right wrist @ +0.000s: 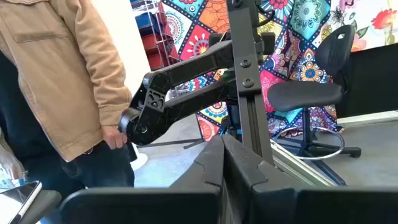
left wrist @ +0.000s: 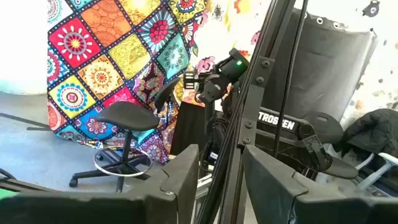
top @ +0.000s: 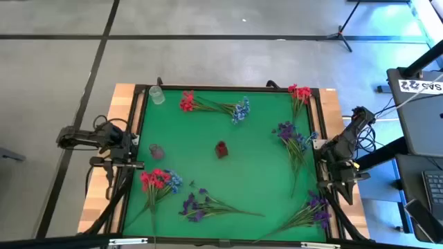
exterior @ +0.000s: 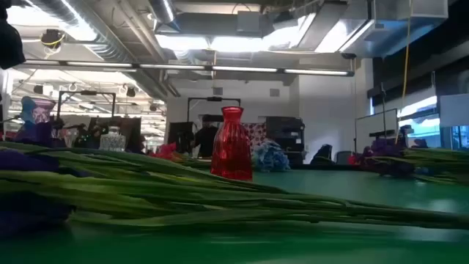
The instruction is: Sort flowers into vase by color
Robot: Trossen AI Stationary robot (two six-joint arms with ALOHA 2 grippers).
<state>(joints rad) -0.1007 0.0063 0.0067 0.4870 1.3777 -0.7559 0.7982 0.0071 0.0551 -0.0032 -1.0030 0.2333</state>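
Green matting (top: 256, 173) covers your work surface, and the flowers lie scattered over it in loose bunches: a red and a blue sprig (top: 211, 106) at the far edge, red ones (top: 299, 95) at the far right corner, purple ones (top: 291, 138) down the right side, a red-and-blue bunch (top: 158, 183) near the left front, and purple sprigs (top: 201, 205) along the front. From the low view you see long green stems (exterior: 146, 194) lying across the foreground, partly blocking the table beyond. A red ribbed vase (exterior: 231, 144) stands upright near the centre, nothing in it that you can see. A clear vase (top: 156, 95) stands at the far left corner and a darker one (top: 156, 151) near the left edge; their contents cannot be made out. Your left gripper (left wrist: 217, 180) rests at the left edge, fingers parted and empty. Your right gripper (right wrist: 225, 163) sits at the right edge, fingers closed together on nothing. A person in a tan jacket (right wrist: 59, 68) stands beyond it.
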